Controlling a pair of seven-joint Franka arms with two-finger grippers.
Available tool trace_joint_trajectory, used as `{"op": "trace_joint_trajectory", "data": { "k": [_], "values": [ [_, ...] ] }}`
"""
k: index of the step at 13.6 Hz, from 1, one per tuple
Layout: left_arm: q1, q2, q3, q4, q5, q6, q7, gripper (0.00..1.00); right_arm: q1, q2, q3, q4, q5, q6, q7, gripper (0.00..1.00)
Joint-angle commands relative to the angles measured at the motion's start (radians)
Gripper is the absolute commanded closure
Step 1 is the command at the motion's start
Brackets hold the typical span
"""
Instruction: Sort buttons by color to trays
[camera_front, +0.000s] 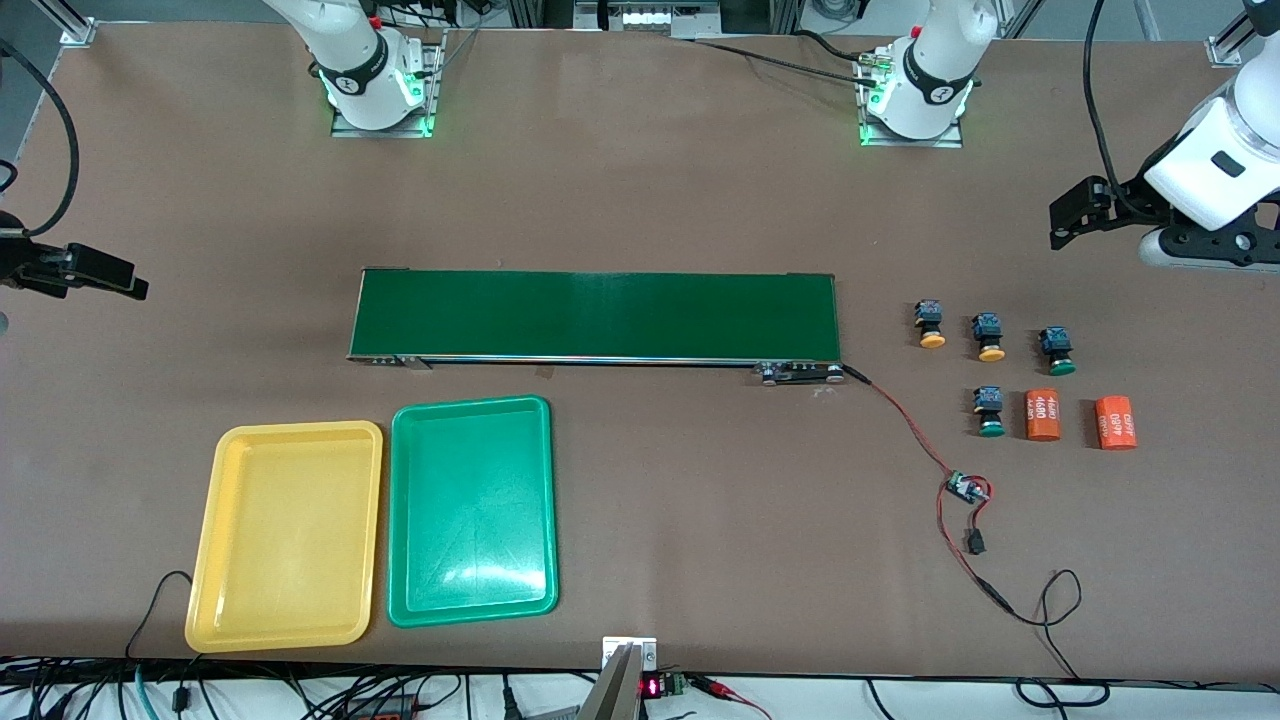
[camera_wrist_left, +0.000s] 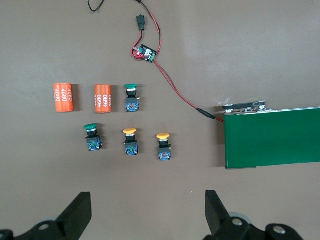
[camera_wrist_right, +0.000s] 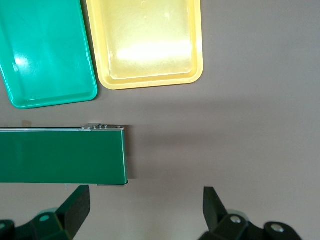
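Front view: sorting not yet begun, four buttons (camera_front: 990, 338) lie unsorted, trays (camera_front: 470, 415) bare; left gripper (camera_wrist_left: 147, 212) and right gripper (camera_wrist_right: 146, 207) hover open; a first pick comes next.

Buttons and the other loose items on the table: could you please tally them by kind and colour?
Yellow-orange buttons: 2
Green buttons: 2
Orange cylinders: 2
Yellow tray: 1
Green tray: 1
Conveyor belt: 1
Total: 9
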Motion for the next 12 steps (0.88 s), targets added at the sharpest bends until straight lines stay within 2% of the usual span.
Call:
{"op": "trace_joint_trajectory", "data": {
  "k": [1, 8, 12],
  "values": [
    [-0.001, 0.002, 0.000, 0.015, 0.001, -0.012, -0.003, 0.00, -0.002, -0.003, 0.007, -0.001, 0.011, 0.008, -0.014, 0.00],
    [-0.001, 0.008, 0.000, 0.017, -0.007, -0.012, -0.005, 0.00, -0.001, 0.013, 0.010, 0.025, 0.015, 0.005, -0.012, 0.00],
    [0.019, 0.069, 0.002, 0.025, -0.019, -0.016, -0.012, 0.00, 0.021, 0.032, 0.015, 0.023, 0.015, -0.008, -0.012, 0.00]
  ]
}}
